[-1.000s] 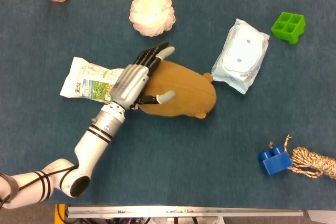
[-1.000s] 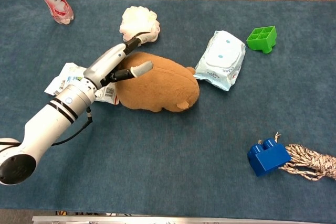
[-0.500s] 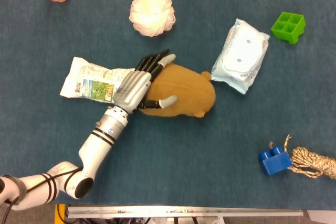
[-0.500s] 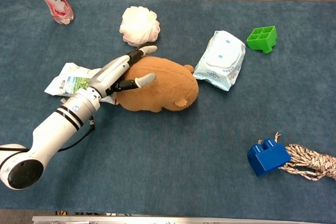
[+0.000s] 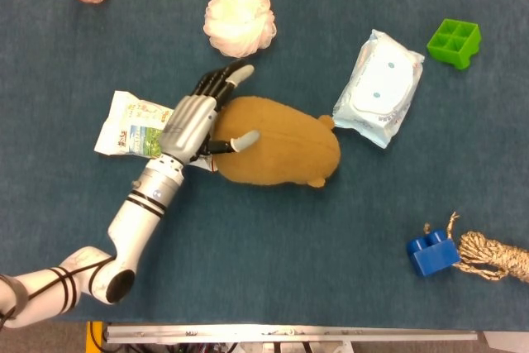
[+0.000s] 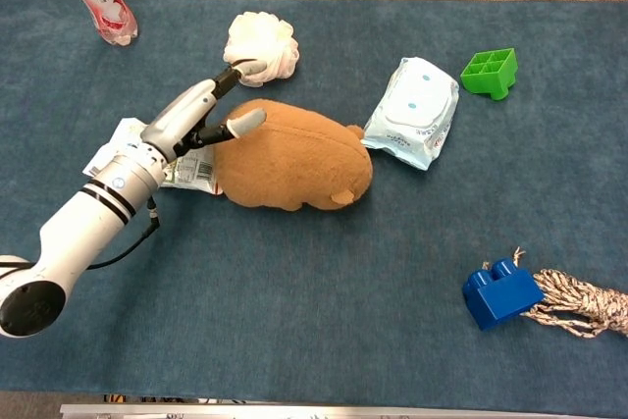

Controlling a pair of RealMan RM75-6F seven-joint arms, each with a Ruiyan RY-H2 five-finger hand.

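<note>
Brown plush toy (image 5: 277, 145) lies mid-table — the left hand (image 5: 194, 117) rests at its left end, fingers spread and holding nothing, over a snack packet (image 5: 132, 126); further back, a white bath pouf (image 5: 240, 20).

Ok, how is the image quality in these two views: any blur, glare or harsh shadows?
Head view: even, soft light; the brown plush toy casts hardly any shadow on the blue cloth table, and the white mesh bath sponge looks slightly washed out. Chest view: equally flat light, the left hand sharp with no motion blur, mild sheen on the pale blue wet-wipes pack.
</note>
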